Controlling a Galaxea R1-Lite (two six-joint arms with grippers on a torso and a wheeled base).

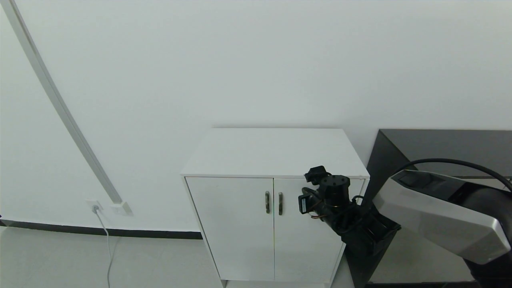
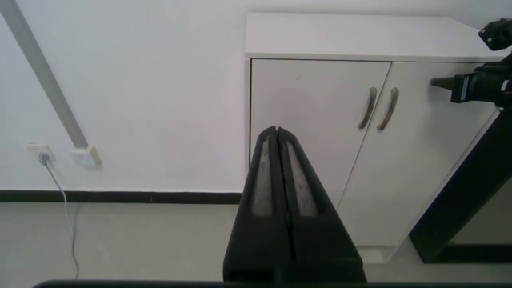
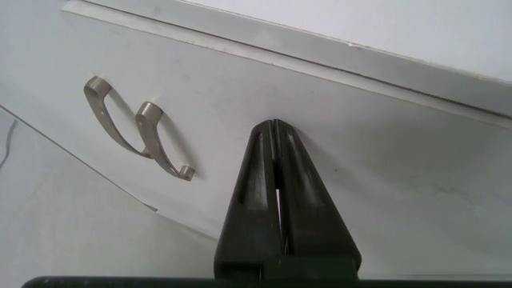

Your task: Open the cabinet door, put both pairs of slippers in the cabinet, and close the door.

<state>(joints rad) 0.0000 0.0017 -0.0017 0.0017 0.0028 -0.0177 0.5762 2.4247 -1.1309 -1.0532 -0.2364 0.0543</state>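
Cabinet (image 1: 276, 152) shut; right gripper (image 3: 275, 126) closed, empty, close to the right door (image 1: 308, 240) near the handles (image 3: 140, 132) — left gripper (image 2: 276, 130) likewise closed, empty, well back.

White cabinet (image 1: 276, 152) with grey metal handles (image 1: 267, 202); black right pincer (image 3: 275, 126); white wall (image 1: 256, 60)

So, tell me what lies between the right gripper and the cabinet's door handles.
Nothing: in the right wrist view, only bare white door panel separates the right gripper from the door handles.
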